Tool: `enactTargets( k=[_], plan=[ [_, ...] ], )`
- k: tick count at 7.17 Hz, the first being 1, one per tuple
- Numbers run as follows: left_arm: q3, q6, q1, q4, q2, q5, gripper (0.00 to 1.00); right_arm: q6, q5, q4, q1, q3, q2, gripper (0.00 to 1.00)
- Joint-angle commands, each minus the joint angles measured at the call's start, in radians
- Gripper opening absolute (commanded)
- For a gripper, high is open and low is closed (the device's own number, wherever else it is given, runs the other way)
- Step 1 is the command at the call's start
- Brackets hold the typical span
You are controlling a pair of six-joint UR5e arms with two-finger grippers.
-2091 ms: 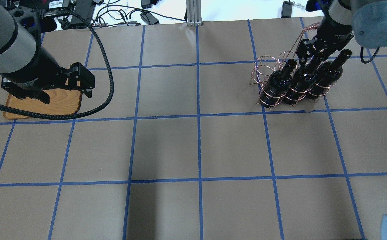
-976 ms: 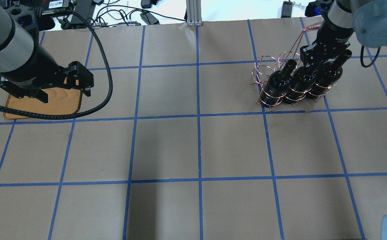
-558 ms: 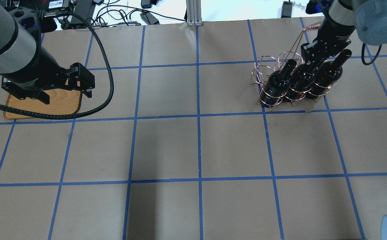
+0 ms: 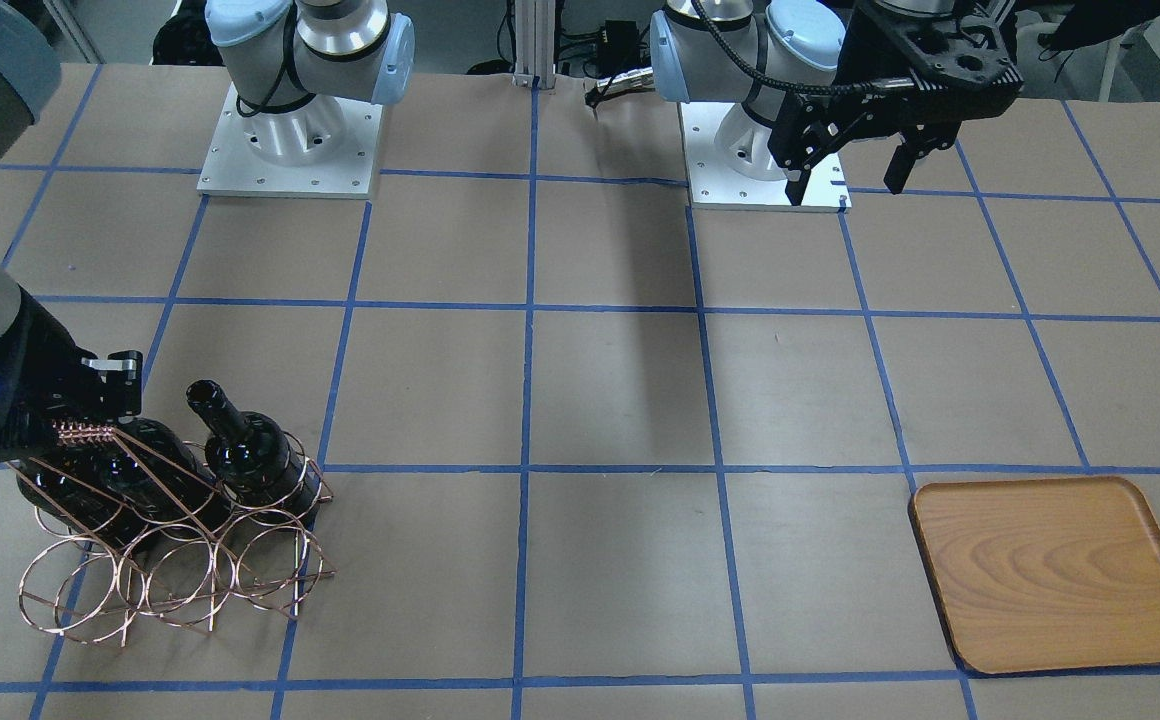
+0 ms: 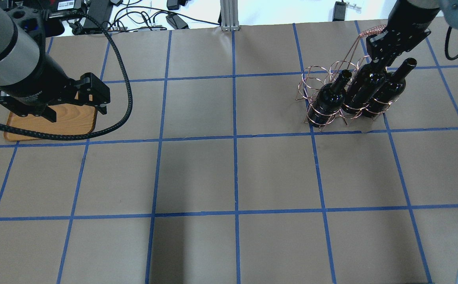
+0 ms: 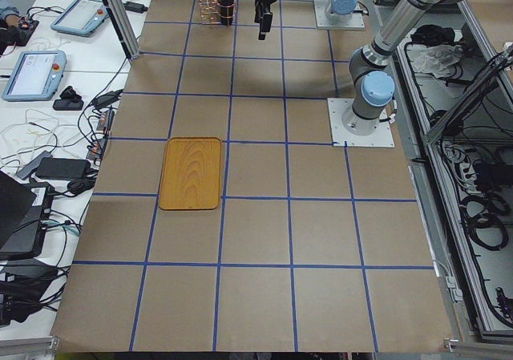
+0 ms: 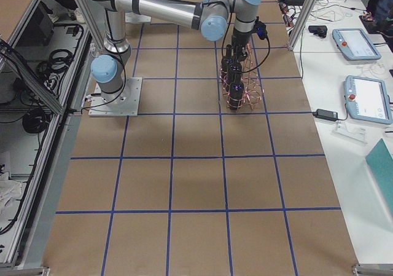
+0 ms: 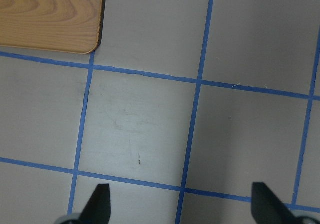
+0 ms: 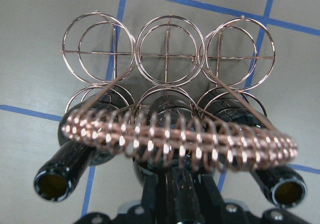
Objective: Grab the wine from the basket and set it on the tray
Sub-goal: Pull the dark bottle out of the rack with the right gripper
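So we're early in this one; the table (image 5: 233, 177) has nothing delivered yet. The tray (image 4: 1050, 570) sits bare by the left edge, toward the corner away from the robot. The basket (image 5: 316, 79) stands over toward the far right corner with all three bottles in its rings. The wine (image 5: 365, 86) we're after is the middle one, and it's only partway out. The right gripper (image 5: 380, 61) is clamped on its neck, and the wrist view shows the neck running down between the fingers under the coiled handle. The left gripper (image 4: 845, 178) hangs above bare table, clear of the tray, spread wide with nothing in it.

What's left, we reckon: clear the ring, carry the bottle across the whole table (maybe a hand-over), then set it upright on the tray.

Compared with a moment ago, the right gripper has gone up and the middle bottle rides higher in its ring in the overhead view; the other two bottles (image 5: 329, 100) and the basket haven't budged; the left gripper is pretty much where it was.
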Motion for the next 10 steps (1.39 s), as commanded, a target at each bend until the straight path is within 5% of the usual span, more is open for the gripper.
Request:
enactTargets(
  k=[1, 4, 6, 10],
  plan=[
    [0.002, 0.003, 0.001, 0.003, -0.002, -0.003, 1.00, 0.000, -0.009, 0.155, 0.000, -0.039, -0.088, 0.00],
    [0.002, 0.001, 0.002, 0.000, -0.001, 0.000, 1.00, 0.000, -0.009, 0.315, 0.005, -0.054, -0.174, 0.00],
    [0.003, 0.048, 0.022, 0.000, 0.001, -0.001, 1.00, 0.134, 0.005, 0.323, 0.133, -0.053, -0.188, 0.00],
    [0.006, 0.114, 0.126, 0.002, 0.012, 0.000, 1.00, 0.553, 0.061, 0.143, 0.433, -0.039, -0.089, 0.00]
  ],
)
